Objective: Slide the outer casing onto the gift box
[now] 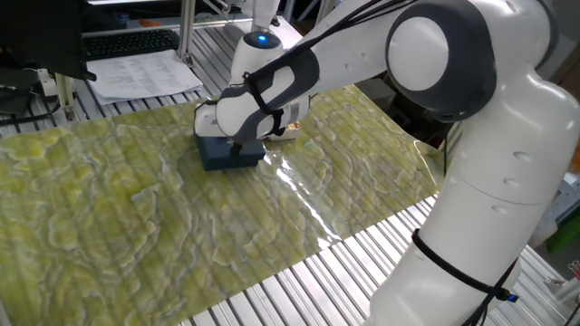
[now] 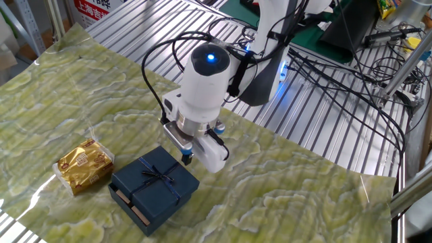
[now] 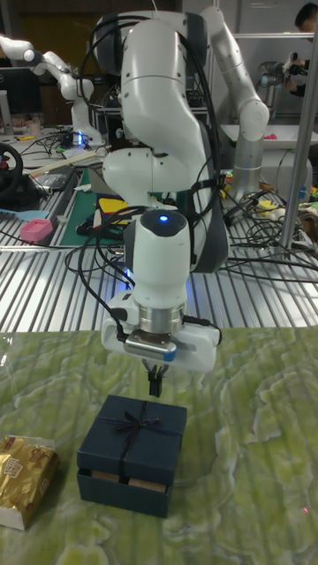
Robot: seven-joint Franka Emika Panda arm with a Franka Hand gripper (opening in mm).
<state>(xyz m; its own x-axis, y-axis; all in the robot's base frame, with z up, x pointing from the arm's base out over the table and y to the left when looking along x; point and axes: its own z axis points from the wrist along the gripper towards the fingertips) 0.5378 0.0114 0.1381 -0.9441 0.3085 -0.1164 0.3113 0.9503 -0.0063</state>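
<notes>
The outer casing (image 2: 156,182), light stiff cardboard, is best pushed at its rear edge by the closed, empty gripper (image 3: 155,381).

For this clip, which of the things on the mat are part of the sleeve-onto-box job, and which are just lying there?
Part of the job:
- outer casing, navy, ribbon bow on top
- gift box, pale strip showing at the casing's front edge
- gripper, fingers closed, just above the casing's far edge

Just lying about:
- gold-wrapped packet, beside the casing
- printed papers, off the mat
</notes>
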